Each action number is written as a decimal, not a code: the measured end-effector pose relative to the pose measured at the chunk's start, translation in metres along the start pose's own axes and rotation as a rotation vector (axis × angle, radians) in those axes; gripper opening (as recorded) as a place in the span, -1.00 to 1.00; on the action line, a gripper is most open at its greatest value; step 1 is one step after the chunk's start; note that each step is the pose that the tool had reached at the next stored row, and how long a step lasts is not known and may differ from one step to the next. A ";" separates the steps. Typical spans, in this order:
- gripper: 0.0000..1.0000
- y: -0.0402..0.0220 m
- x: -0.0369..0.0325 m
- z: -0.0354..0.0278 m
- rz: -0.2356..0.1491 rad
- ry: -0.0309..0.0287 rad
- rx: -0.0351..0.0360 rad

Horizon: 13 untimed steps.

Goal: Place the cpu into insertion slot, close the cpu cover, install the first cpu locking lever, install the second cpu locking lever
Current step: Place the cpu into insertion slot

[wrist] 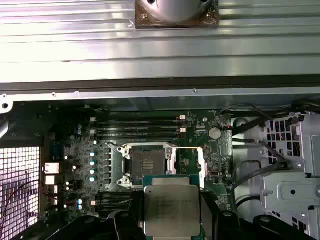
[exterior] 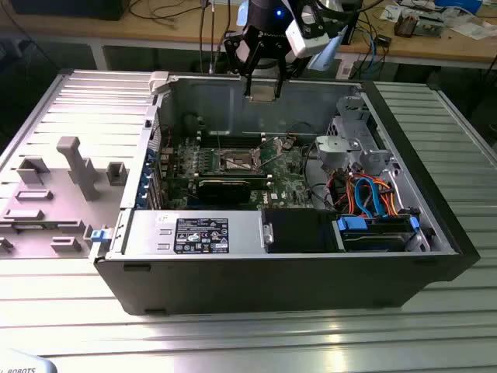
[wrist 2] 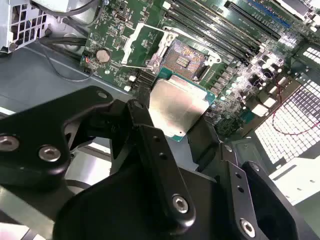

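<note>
- Hand [wrist 2: 174,122] pinching the cpu [wrist 2: 176,102] by two opposite edges, with a black finger [wrist 2: 145,125] pressed to each side. The chip sticks out past the fingertips.
- Cpu held in the air. In the exterior view it hangs at the tip of the hand, over the far part of the open computer case [exterior: 272,284]. It is well apart from the insertion slot [exterior: 237,162], which lies lower and nearer on the green motherboard [exterior: 291,183].
- Slot uncovered, its dark centre bare inside the silver rim. The cpu cover [wrist: 201,167] is swung off it and stands along one side.
- Chip square, so it has no long axis. Its dull silver top faces the camera in both wrist views. In the first wrist view its edges run about parallel to the rim of the slot.
- Surface, from the exterior view's left to its right:
  - a grey panel [exterior: 46,148] lying flat, with moulded blocks standing on it;
  - the case, with a labelled power supply box [exterior: 194,233] along its near wall;
  - a metal drive cage [exterior: 353,144] and a bundle of blue and orange cables [exterior: 373,194] toward the case's right end.
- Tabletop [exterior: 233,334] of ribbed, pale metal under the case, reaching out on the near side and to the right.
- Room beyond: wood-topped benches [exterior: 435,47] along the far side, strewn with cables and small clutter.
</note>
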<state>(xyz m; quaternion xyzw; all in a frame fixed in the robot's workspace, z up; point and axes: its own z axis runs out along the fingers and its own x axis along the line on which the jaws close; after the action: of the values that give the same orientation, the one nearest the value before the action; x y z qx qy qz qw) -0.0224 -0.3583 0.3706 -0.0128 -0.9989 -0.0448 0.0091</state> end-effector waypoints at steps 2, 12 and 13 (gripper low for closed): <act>0.08 0.0000 0.0000 0.0000 0.000 0.0000 0.0000; 0.08 0.0000 0.0000 0.0000 0.001 0.0000 0.0000; 0.08 0.0000 0.0000 0.0000 0.002 -0.0001 0.0000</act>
<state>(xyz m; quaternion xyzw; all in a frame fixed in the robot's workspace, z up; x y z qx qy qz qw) -0.0224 -0.3583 0.3706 -0.0138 -0.9989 -0.0448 0.0091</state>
